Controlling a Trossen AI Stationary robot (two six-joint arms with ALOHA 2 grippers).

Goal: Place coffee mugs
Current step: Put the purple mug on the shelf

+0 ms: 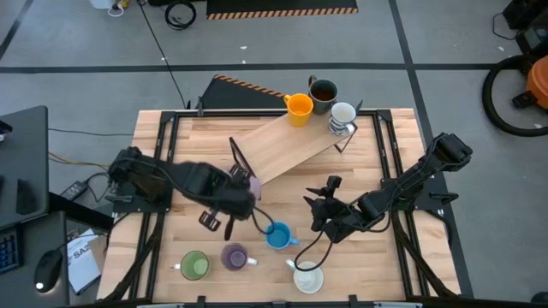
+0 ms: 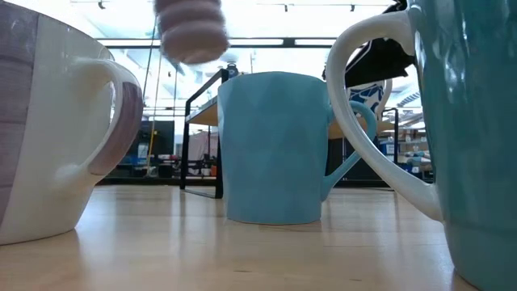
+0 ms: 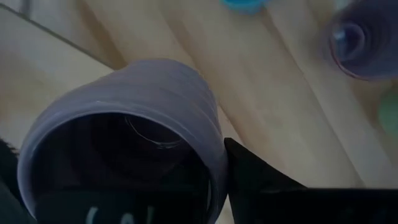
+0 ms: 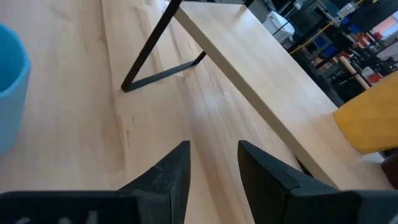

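Above the worktop [image 1: 171,128], the left claw [image 1: 244,192] squeezes a purple mug [image 3: 130,134]. The right claw [image 4: 214,163] is a little open, holding nothing.

The wooden table [image 1: 171,128] stood on a grey concrete floor [image 1: 77,51] crossed by dark seam lines. A black-and-orange hazard strip [image 1: 282,11] lay on the floor beyond the table's far edge. A dark desk [image 1: 21,162] stood alongside. Long ceiling lights [image 2: 323,40] lit shelving [image 2: 404,137] behind.
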